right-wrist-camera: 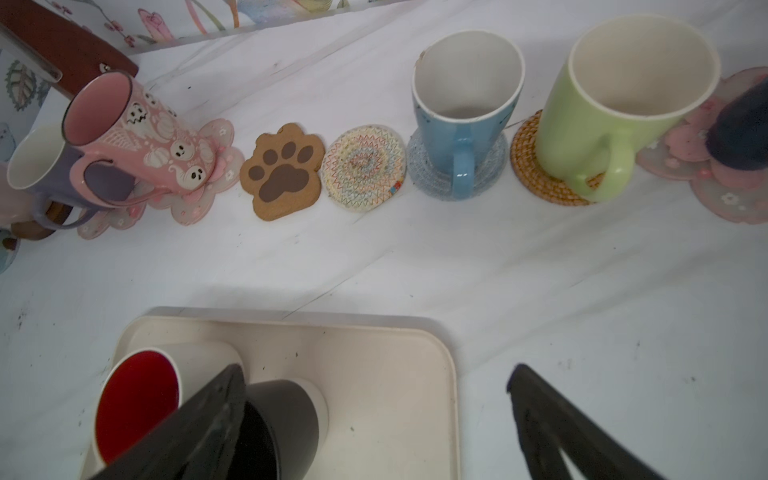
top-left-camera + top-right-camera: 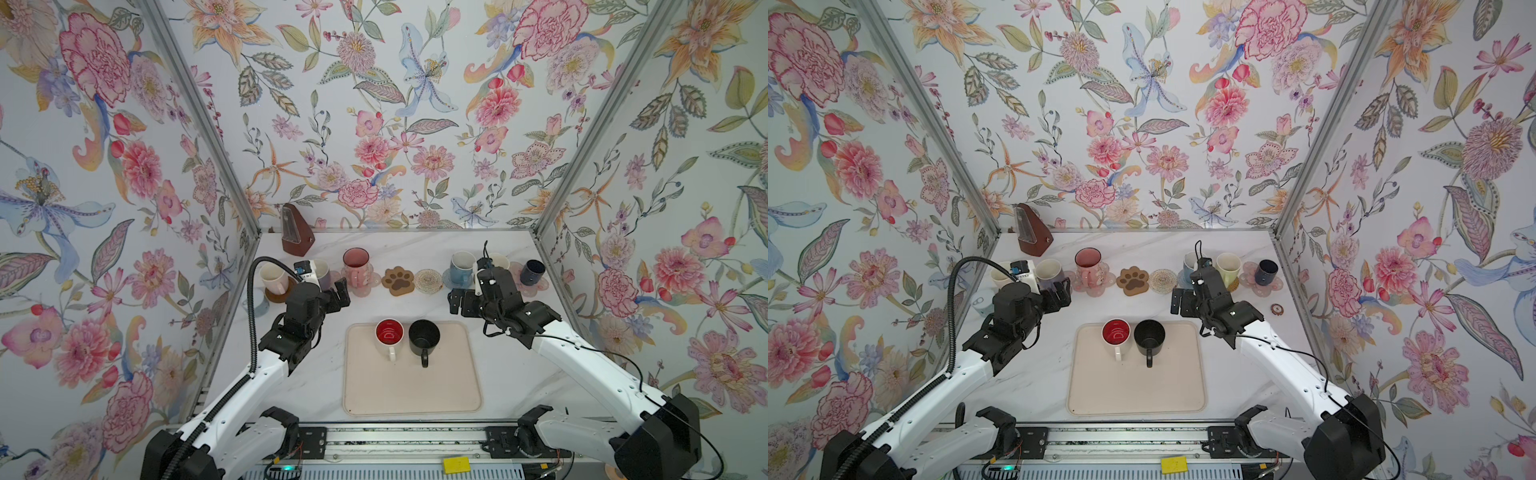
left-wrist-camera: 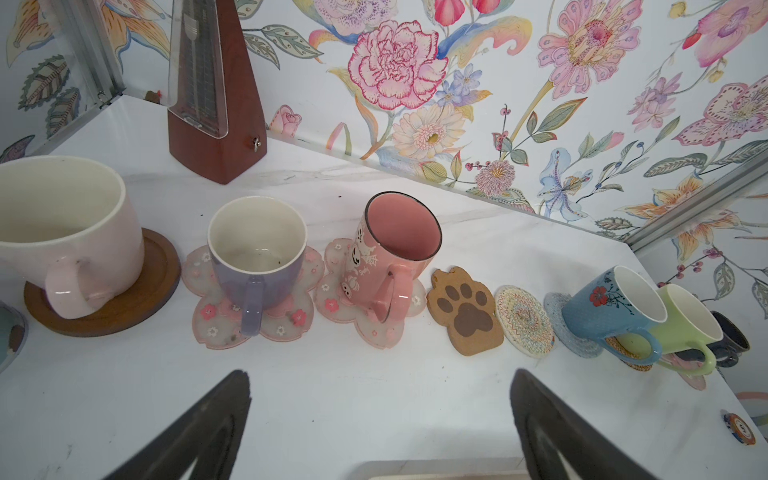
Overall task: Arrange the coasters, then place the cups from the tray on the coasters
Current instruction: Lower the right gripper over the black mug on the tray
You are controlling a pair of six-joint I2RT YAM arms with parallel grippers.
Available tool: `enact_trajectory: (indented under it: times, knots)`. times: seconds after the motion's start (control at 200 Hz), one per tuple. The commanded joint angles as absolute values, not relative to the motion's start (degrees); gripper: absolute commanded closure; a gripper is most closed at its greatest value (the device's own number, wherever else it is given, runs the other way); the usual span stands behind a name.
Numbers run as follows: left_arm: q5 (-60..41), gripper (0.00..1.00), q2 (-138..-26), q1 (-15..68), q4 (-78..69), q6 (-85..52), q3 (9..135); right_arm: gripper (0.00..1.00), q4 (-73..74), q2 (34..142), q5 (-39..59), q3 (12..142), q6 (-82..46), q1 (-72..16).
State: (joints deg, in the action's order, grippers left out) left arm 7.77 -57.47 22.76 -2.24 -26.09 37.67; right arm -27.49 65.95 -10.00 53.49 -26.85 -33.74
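Observation:
On the beige tray (image 2: 411, 386) stand a red-inside white cup (image 2: 389, 333) and a black cup (image 2: 424, 337), handles toward the front. Behind it runs a row of coasters. The paw print coaster (image 2: 398, 281) and the cream woven coaster (image 2: 427, 281) are bare. The others carry the cream-pink (image 3: 62, 232), lavender (image 3: 257, 266), speckled pink (image 3: 390, 257), blue (image 1: 465, 112), light green (image 1: 615, 104) and navy (image 2: 532, 272) cups. My left gripper (image 2: 340, 297) hangs open, empty, before the lavender cup. My right gripper (image 2: 457, 302) is open over the tray's far right corner, by the black cup (image 1: 286, 415).
A brown metronome (image 2: 297, 230) stands at the back left corner. A pale-blue can (image 2: 983, 302) sits by the left wall, a small orange disc (image 2: 1276, 308) by the right wall. Flowered walls close in three sides.

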Motion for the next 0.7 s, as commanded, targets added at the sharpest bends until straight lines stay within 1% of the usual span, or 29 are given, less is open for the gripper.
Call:
enact_trajectory:
  times: [0.0, 0.28, 0.691]
  knots:
    - [10.0, 0.01, -56.54, 22.24, -2.65, -26.98, 36.53, 0.01, -32.91, 63.58, -14.18, 51.16, -32.02, -38.89]
    - [11.42, 0.01, -54.23, 22.14, -2.58, -27.97, 34.63, 0.01, -36.22, 61.82, -16.06, 49.89, -39.07, -46.91]
    - [12.43, 0.01, -53.11, 22.15, -2.19, -28.47, 34.28, 0.01, -36.32, 65.69, -19.57, 48.53, -45.87, -58.61]
